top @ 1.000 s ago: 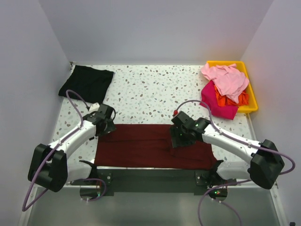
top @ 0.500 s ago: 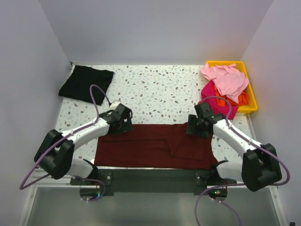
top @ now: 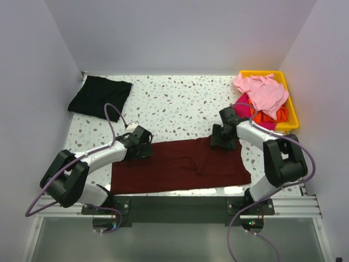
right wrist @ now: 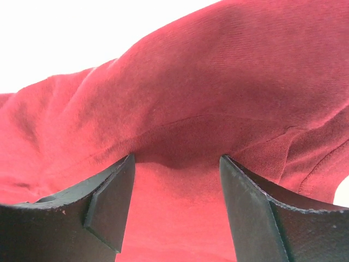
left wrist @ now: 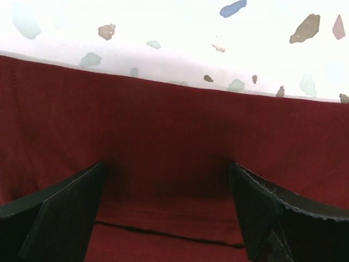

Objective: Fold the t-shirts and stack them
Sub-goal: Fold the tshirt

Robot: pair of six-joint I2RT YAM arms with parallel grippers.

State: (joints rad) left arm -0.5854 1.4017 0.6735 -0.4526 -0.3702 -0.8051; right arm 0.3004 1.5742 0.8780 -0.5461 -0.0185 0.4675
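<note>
1. Dark maroon cloth t-shirt (top: 174,166): spread flat as a wide band across the lower middle of the top view, on the white speckled desk (top: 180,103). Its far edge is met by both arms.
2. Left end effector (top: 140,148): set at the upper left edge of the maroon t-shirt. In the left wrist view the black fingers (left wrist: 60,213) are seen spread wide apart, with maroon cloth lying between them and nothing clamped.
3. Right end effector (top: 223,140): set at the upper right edge of the same t-shirt. In the right wrist view the fingers (right wrist: 103,202) are parted, and a raised ridge of maroon cloth is seen just beyond the tips, not pinched.
4. Black cloth t-shirt (top: 100,95): laid folded at upper left of the desk, well apart from both arms.
5. Yellow plastic bin (top: 292,112): placed at upper right.
6. Light pink t-shirt (top: 263,90): heaped on top in the bin.
7. Orange t-shirt (top: 280,114): partly covered by the pink one.
8. Magenta t-shirt (top: 244,103): draped over the bin's left side.
</note>
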